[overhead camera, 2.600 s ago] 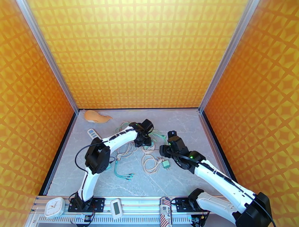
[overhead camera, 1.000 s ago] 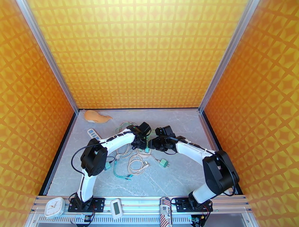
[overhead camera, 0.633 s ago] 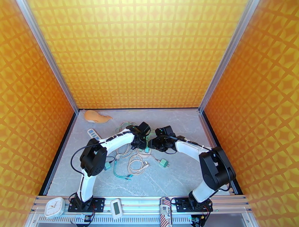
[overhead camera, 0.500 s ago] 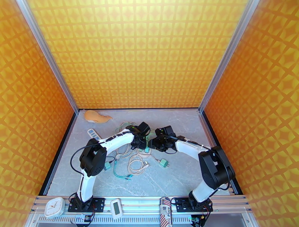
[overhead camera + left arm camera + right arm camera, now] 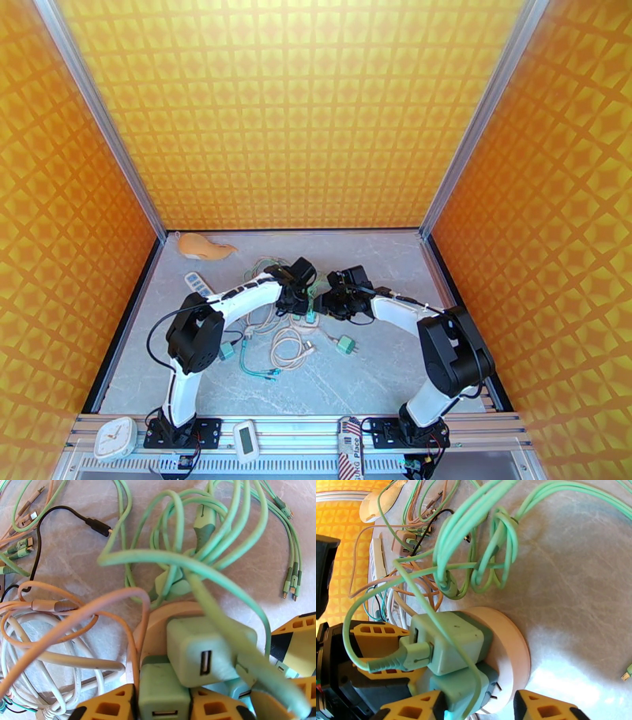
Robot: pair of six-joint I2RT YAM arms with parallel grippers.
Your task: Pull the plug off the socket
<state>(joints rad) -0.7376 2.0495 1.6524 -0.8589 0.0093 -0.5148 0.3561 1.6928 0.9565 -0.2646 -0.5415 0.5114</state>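
Jaws of the left gripper (image 5: 164,708) pinch the green square plastic plug (image 5: 162,685), seated in the round peach socket (image 5: 509,649). The right gripper (image 5: 476,707) straddles plug and socket, jaws apart; whether it presses them I cannot tell. Overhead, both meet mid-way across the grey marble desk (image 5: 379,363) among tangled mint cables (image 5: 482,527).

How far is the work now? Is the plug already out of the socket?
Done: the left gripper and right gripper are both at the socket. In hand: the left one pinches the green plug; the right one straddles the socket, jaws apart. Left: the green plug sits seated in the socket, so the pull itself is not yet done.
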